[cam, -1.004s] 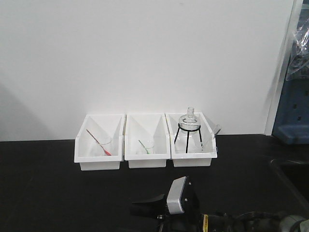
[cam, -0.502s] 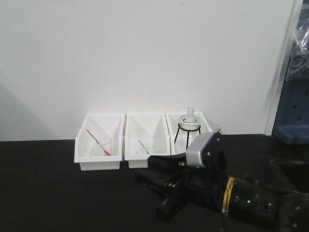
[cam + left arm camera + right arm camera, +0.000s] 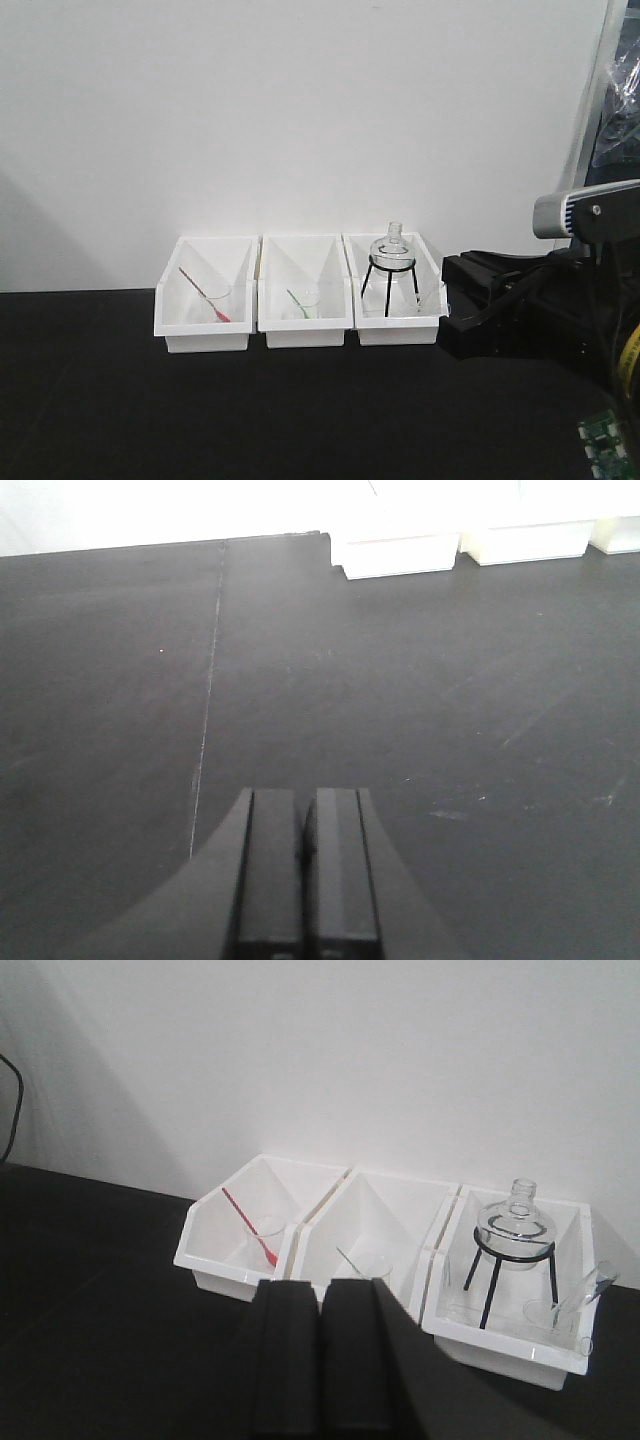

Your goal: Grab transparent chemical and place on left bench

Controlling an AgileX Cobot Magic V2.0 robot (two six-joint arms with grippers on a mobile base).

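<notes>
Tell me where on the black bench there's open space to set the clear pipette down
The black bench is bare in front of the three white bins, and to the left of the left bin out to the seam in the worktop. It is crowded inside the right bin, where the flask on its tripod stand, a beaker and the clear pipette sit together.

The table (image 3: 120, 400) is a matte black top running up to a white wall, dusty in places and crossed by a thin pale seam (image 3: 205, 730) in the left wrist view. Three white open-front bins stand directly on it, side by side and touching, backs to the wall — the left bin (image 3: 205, 295), the middle bin (image 3: 305, 293) and the right bin (image 3: 395, 290). The stretch of table in front of them shows only faint scuffs and specks.
</notes>
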